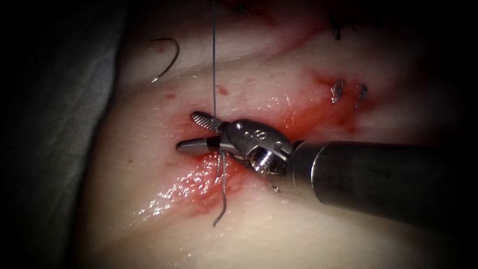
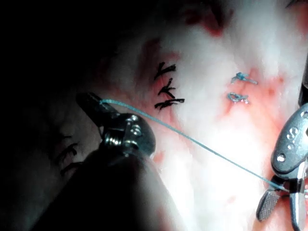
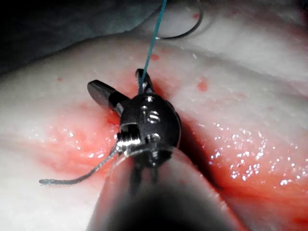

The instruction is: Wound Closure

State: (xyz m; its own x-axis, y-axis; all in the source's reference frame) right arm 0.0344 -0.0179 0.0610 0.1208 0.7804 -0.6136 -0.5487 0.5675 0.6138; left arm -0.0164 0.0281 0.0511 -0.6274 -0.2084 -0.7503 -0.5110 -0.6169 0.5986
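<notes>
We see the right gripper (image 1: pixel 199 132) spread open over the cut (image 1: pixel 209 174) — the taut thread (image 1: pixel 214 60) runs up between its jaws, nothing clamped. The left gripper (image 2: pixel 94 105) is clenched on that thread's far end. The needle (image 1: pixel 167 60) lies free on the tissue (image 1: pixel 279 234), well beyond the right gripper's tip. A cut thread tail (image 1: pixel 221 209) trails just beside the right gripper.

We see a grey cloth (image 1: pixel 47 129) well beyond the tips of the right tool (image 1: pixel 188 130), out ahead of where they point. It lies in soft folds and is dimly lit. In the right wrist view it sits past the tips too, darker. Light is strongest close around the tips, one bright pool with wet glints, falling off to near black farther out.
</notes>
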